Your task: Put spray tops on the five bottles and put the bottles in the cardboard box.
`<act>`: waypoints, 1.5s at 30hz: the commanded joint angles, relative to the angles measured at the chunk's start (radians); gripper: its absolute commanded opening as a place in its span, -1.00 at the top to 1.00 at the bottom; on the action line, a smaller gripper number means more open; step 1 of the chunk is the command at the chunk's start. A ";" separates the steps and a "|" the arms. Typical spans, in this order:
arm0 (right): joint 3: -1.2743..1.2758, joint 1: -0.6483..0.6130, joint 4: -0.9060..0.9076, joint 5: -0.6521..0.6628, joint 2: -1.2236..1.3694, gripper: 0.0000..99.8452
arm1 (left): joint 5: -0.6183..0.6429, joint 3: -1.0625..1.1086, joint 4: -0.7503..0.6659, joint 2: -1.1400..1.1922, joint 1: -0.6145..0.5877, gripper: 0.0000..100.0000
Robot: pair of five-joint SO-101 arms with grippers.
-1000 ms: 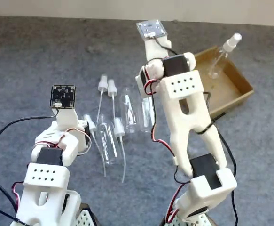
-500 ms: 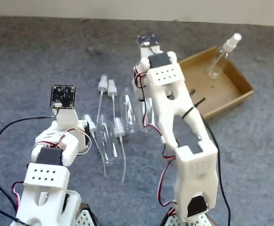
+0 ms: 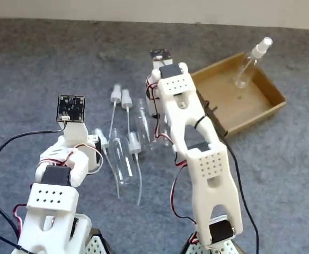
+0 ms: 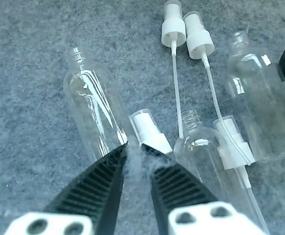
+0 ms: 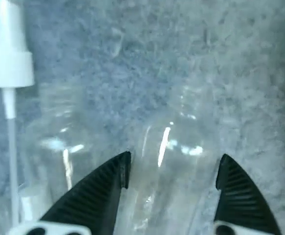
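Note:
Several clear bottles lie uncapped on the grey carpet, among them one [image 3: 143,124] beside my right arm [image 3: 178,106] and another [image 3: 120,159] nearer my left arm. Loose white spray tops [image 3: 116,95] lie among them. My right gripper [image 5: 174,161] is open wide, low over the carpet, its fingers either side of a clear bottle [image 5: 176,142]; a second bottle [image 5: 59,142] lies beside it. My left gripper [image 4: 135,149] is open by a narrow gap, holding nothing, its tips between a lying bottle [image 4: 93,112] and a spray top [image 4: 149,132]. The cardboard box [image 3: 265,100] holds one capped bottle [image 3: 249,63].
The carpet spreads bare to the left of the bottles and in front of the box. My right arm stretches over the middle of the carpet and hides part of the box's near wall. Two long-tubed spray tops [image 4: 174,29] lie side by side beyond the left gripper.
My right arm has stretched forward and come down over the bottles, away from the box. The left arm has stayed still.

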 commanded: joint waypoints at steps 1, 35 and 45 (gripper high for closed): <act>-0.079 -0.005 -0.015 -0.003 0.022 0.49 | -0.006 -0.058 0.003 -0.004 -0.013 0.98; -0.344 0.168 0.242 0.138 -0.189 0.76 | -0.008 -0.056 0.003 -0.004 -0.013 0.98; -0.065 0.166 0.242 0.138 -0.602 0.76 | -0.008 -0.056 0.003 -0.004 -0.010 0.98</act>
